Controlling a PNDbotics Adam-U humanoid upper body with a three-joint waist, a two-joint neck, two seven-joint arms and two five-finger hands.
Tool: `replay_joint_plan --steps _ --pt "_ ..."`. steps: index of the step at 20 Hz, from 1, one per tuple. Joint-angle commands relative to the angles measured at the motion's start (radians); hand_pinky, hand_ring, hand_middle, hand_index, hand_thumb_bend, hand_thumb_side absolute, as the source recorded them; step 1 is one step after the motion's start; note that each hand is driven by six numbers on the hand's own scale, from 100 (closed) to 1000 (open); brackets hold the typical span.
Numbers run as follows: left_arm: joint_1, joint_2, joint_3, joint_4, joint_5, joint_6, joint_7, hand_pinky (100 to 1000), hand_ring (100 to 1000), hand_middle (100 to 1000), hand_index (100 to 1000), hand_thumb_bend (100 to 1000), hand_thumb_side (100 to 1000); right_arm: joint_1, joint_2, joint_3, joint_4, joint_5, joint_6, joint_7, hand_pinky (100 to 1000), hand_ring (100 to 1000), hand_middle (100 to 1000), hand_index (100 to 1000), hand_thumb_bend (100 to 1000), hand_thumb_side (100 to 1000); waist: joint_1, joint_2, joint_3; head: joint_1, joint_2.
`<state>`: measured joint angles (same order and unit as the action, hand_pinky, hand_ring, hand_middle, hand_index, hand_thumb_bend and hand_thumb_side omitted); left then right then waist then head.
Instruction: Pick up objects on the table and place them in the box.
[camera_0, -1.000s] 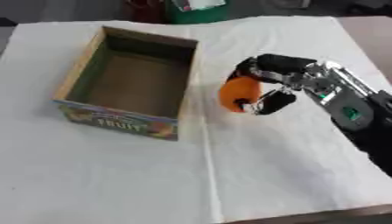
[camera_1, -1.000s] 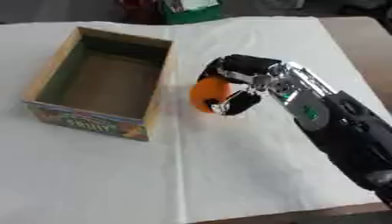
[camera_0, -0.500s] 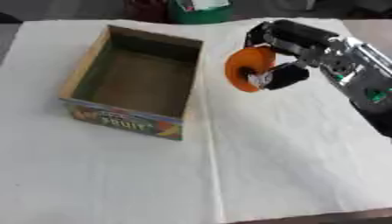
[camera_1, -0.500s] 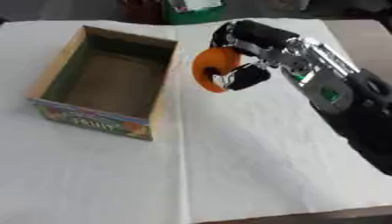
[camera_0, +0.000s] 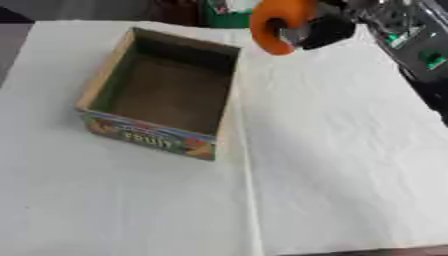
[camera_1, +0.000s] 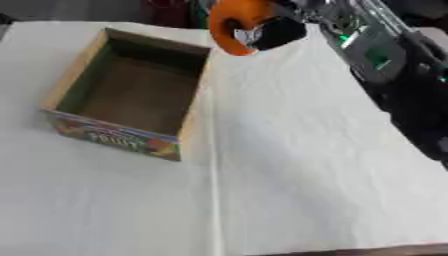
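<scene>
The robot's right hand (camera_1: 278, 31), fingers curled around a round orange fruit-like object (camera_1: 231, 22), holds it aloft just beyond the open cardboard fruit box (camera_0: 162, 97) on the white-clothed counter (camera_0: 332, 150); centring over the box before releasing should prevent a rim strike.

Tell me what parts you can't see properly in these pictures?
- The orange object: blurred in both views, and the right hand curled round it covers part, so what it is stays unclear.
- The right hand: its top is cut off by the upper edge.
- The box: only "FRUIT" on its front reads; the other print is blurred.
- The left hand: in neither view.
</scene>
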<state>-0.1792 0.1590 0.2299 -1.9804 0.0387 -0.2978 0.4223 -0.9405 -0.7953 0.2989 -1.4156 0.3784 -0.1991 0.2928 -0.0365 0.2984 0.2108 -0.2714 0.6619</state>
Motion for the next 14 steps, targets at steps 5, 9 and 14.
replay_joint_plan --steps 5,9,14 --pt "-0.035 0.029 -0.008 -0.02 0.009 -0.005 -0.011 441 578 641 651 100 752 -0.116 0.092 -0.017 0.179 0.093 -0.105 -0.011 747 706 572 612 100 473 -0.02 0.009 0.033 -0.028 -0.042" --pt "-0.048 0.03 -0.011 -0.02 0.014 -0.007 -0.016 441 577 641 652 100 749 -0.162 0.15 -0.027 0.259 0.153 -0.145 -0.044 742 709 571 608 100 485 -0.033 0.024 0.06 -0.044 -0.055" --pt "-0.067 0.031 -0.012 -0.02 0.018 -0.011 -0.019 441 577 641 652 100 745 -0.182 0.208 -0.026 0.335 0.251 -0.209 -0.075 733 720 575 606 100 501 -0.049 0.039 0.089 -0.081 -0.075"
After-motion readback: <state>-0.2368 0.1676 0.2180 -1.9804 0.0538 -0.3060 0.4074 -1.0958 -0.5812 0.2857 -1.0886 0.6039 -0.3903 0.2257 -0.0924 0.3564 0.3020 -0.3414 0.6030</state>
